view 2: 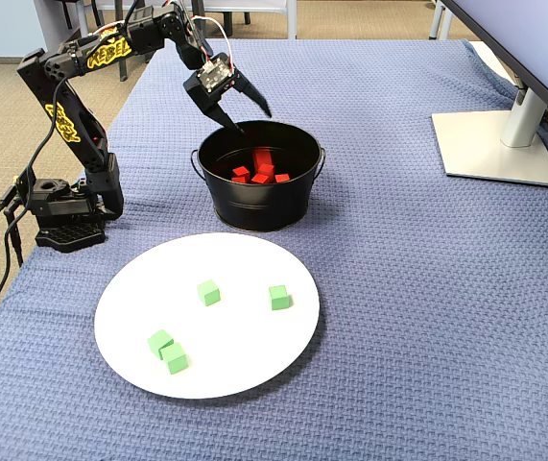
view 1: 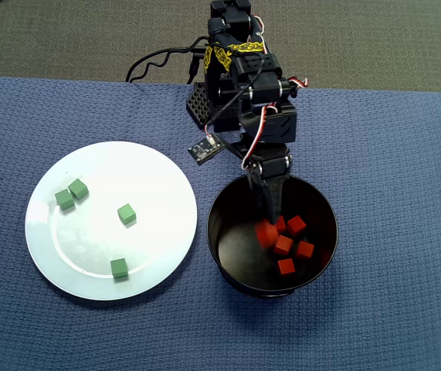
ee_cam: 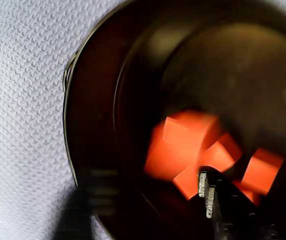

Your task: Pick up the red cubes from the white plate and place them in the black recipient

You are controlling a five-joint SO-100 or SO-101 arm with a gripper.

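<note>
Orange-red cubes are gathered on the dark bottom of the black recipient (view 1: 273,236), directly beneath the gripper (view 2: 251,116), whose jaws are seen spread apart and empty in the fixed view. In the overhead view one of the red cubes (view 1: 266,233) lies just below the fingertips, close among the others; whether it is touched cannot be told. No red cube is seen on the white plate (view 1: 158,166), which lies well apart, off to the side of the gripper; only green cubes (view 1: 127,214) remain there. The release step is judged complete. The gripper should be raised straight up with the jaws kept apart, so that neither the pot wall nor the settled cubes are struck.
</note>
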